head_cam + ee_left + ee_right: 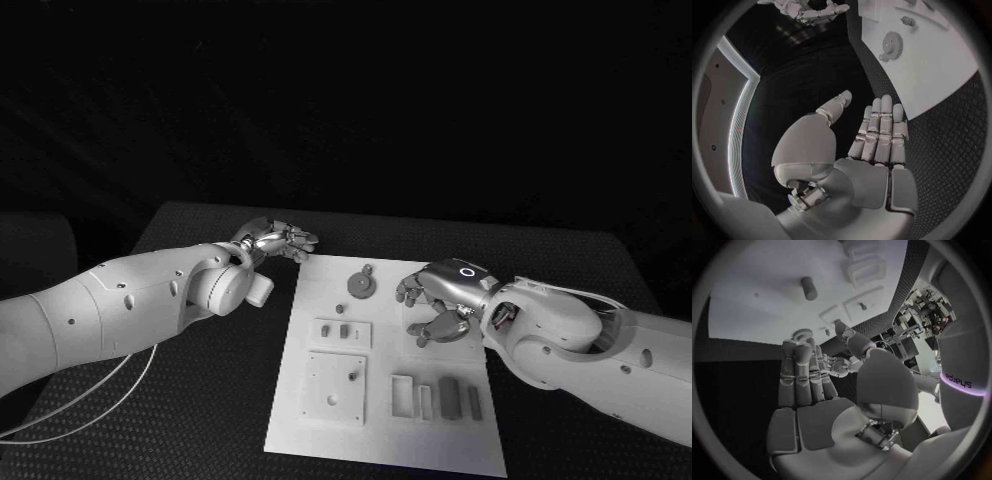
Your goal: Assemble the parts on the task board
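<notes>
1. Head view: left hand (277, 241), empty with fingers apart, hovers off the board's (325, 440) far left corner; right hand (440, 300), curled and empty, hangs over its right side, near the gear (362, 285).
2. Left wrist view: fingers (879, 125) straight over bare table (942, 145).
3. Right wrist view: a peg (808, 288) stands on the board.

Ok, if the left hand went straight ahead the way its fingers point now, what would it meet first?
Probably the near edge of the white board; the left hand lies flat and open over the black table, fingers aimed that way. Beyond it lies the gear. Height is unclear.
</notes>
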### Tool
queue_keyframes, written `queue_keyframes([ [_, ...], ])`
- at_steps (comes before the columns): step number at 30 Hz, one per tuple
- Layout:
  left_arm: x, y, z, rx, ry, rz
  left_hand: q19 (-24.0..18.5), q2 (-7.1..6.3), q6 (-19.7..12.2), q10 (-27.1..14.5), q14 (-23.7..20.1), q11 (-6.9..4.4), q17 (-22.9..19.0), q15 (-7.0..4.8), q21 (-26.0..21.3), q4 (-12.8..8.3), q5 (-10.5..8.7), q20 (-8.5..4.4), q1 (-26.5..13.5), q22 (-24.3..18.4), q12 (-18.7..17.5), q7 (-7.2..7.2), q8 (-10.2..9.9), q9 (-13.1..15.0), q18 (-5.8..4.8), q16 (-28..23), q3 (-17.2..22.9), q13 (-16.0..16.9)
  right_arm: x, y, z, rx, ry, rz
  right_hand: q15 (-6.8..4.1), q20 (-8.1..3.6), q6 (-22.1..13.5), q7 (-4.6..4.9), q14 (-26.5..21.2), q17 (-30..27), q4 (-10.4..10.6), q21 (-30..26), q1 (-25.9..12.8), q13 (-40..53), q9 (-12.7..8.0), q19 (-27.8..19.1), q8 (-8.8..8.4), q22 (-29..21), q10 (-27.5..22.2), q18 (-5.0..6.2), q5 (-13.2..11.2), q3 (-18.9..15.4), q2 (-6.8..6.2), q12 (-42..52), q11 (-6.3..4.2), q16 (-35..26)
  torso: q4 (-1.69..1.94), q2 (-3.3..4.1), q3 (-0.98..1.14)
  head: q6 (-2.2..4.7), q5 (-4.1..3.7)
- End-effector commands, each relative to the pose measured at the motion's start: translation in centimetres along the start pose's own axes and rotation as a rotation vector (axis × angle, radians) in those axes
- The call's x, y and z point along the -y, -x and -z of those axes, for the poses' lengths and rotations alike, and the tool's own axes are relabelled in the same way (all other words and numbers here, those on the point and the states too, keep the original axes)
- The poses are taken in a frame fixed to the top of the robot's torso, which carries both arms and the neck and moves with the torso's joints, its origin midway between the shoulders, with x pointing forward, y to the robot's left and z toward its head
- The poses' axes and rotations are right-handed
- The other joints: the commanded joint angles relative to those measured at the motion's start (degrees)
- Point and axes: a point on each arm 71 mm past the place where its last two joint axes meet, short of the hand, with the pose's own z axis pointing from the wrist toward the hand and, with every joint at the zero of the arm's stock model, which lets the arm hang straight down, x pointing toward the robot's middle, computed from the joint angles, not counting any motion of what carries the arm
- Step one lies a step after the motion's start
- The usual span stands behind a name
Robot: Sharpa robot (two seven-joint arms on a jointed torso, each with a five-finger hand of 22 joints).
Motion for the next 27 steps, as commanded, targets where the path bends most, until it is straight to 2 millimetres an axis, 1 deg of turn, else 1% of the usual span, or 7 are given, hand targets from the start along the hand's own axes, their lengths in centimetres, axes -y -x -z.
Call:
queue_keyframes([
  [1, 0.1, -0.1, 0.0, -0.016, -0.008, 0.007, 0.53, 0.15, -0.42, -0.52, 0.34, -0.07, 0.08, 0.03, -0.26, 0.25, -0.23, 0.02, -0.40, 0.08, 0.29, 0.12, 0.33, -0.07, 0.58, -0.32, -0.15, -0.06, 0.4, -0.7, 0.1, -0.104, -0.023, 0.002, 0.27, 0.15, -1.00, -0.16, -0.92, -0.16, -0.12, 0.22, -0.75, -0.34, -0.22, -1.03, -0.49, 1.15, -1.45, 1.22, 0.06, -1.36, 0.01, -0.56, 0.47, 0.11, 0.06, 0.04, -0.02, 0.09, -0.03],
  [4, 0.1, -0.2, 0.0, -0.017, -0.008, 0.007, 0.53, 0.15, -0.42, -0.52, 0.35, -0.07, 0.10, 0.03, -0.27, 0.25, -0.23, 0.02, -0.40, 0.08, 0.30, 0.12, 0.33, -0.07, 0.58, -0.33, -0.15, -0.06, 0.6, -1.0, 0.3, -0.153, -0.035, 0.018, 0.83, 0.39, -1.80, 0.09, -1.63, -0.26, -0.03, 0.02, -1.43, -0.79, -0.40, -1.64, -0.78, 1.09, -3.11, 1.21, 0.11, -2.64, 0.00, -0.79, 0.99, 0.10, 0.00, 0.03, -0.01, -0.03, -0.15],
  [6, 0.1, -0.1, 0.0, -0.015, -0.008, 0.007, 0.54, 0.16, -0.42, -0.52, 0.35, -0.07, 0.11, 0.03, -0.27, 0.26, -0.23, 0.02, -0.40, 0.08, 0.30, 0.12, 0.34, -0.07, 0.58, -0.34, -0.15, -0.06, 0.8, -1.1, 0.4, -0.166, -0.045, 0.026, 1.68, 0.67, -2.73, -0.80, -2.66, -0.48, 0.08, -0.42, -2.17, -1.86, -0.58, -2.48, -1.10, 0.99, -6.70, 1.07, 0.13, -3.92, 0.00, -0.85, 1.90, -0.17, 0.01, 0.04, 0.01, -0.04, -0.14],
  [7, 0.1, -0.1, 0.0, -0.014, -0.008, 0.006, 0.54, 0.16, -0.42, -0.52, 0.35, -0.07, 0.12, 0.03, -0.27, 0.26, -0.23, 0.02, -0.39, 0.09, 0.30, 0.12, 0.34, -0.07, 0.58, -0.35, -0.15, -0.06, 1.0, -1.2, 0.5, -0.173, -0.048, 0.034, 1.78, 0.84, -2.99, -1.52, -3.07, -0.55, 0.14, -0.65, -2.17, -2.17, -0.60, -2.89, -1.10, 0.95, -7.44, 1.08, 0.09, -4.43, 0.01, -0.70, 1.91, -0.15, -0.01, 0.05, 0.02, -0.07, -0.13],
  [13, 0.1, -0.1, 0.0, -0.016, -0.009, 0.007, 0.54, 0.16, -0.42, -0.53, 0.35, -0.07, 0.16, 0.03, -0.28, 0.25, -0.23, 0.02, -0.38, 0.09, 0.31, 0.12, 0.34, -0.07, 0.58, -0.37, -0.15, -0.07, 1.5, -1.7, 0.6, -0.220, -0.062, 0.048, 1.73, 1.30, -2.99, -2.46, -4.00, -0.86, 0.76, -1.09, -2.13, -2.81, -0.51, -3.56, -0.70, 0.92, -8.34, 1.21, -0.02, -5.31, 0.01, -0.41, 1.88, -0.06, 0.12, 0.05, -0.07, -0.11, -0.37],
  [14, 0.1, -0.1, 0.0, -0.013, -0.008, 0.006, 0.55, 0.17, -0.42, -0.53, 0.36, -0.07, 0.16, 0.03, -0.28, 0.25, -0.23, 0.02, -0.38, 0.10, 0.31, 0.12, 0.35, -0.07, 0.58, -0.38, -0.15, -0.07, 1.5, -2.0, 0.6, -0.232, -0.063, 0.050, 1.63, 1.39, -2.91, -3.16, -4.01, -0.92, 1.03, -1.10, -1.99, -2.89, -0.47, -3.54, -0.57, 0.93, -8.29, 1.22, -0.05, -5.29, 0.00, -0.31, 1.76, 0.04, 0.12, 0.06, -0.06, -0.22, -0.40],
  [27, 0.1, 0.0, -0.1, -0.004, -0.003, 0.005, 0.57, 0.25, -0.43, -0.55, 0.37, -0.07, 0.26, 0.03, -0.31, 0.25, -0.19, 0.02, -0.33, 0.12, 0.33, 0.12, 0.37, -0.07, 0.59, -0.45, -0.12, -0.07, 1.3, -3.0, 0.2, -0.233, -0.042, 0.068, 0.52, 0.84, -0.47, -3.33, -2.90, -1.27, 3.27, -0.50, 1.43, -2.50, 0.24, -2.27, 1.32, 0.99, -4.71, 1.22, -0.37, -2.38, 0.33, 1.64, 0.63, 1.11, 0.15, 0.05, -0.08, -0.35, -0.45],
])
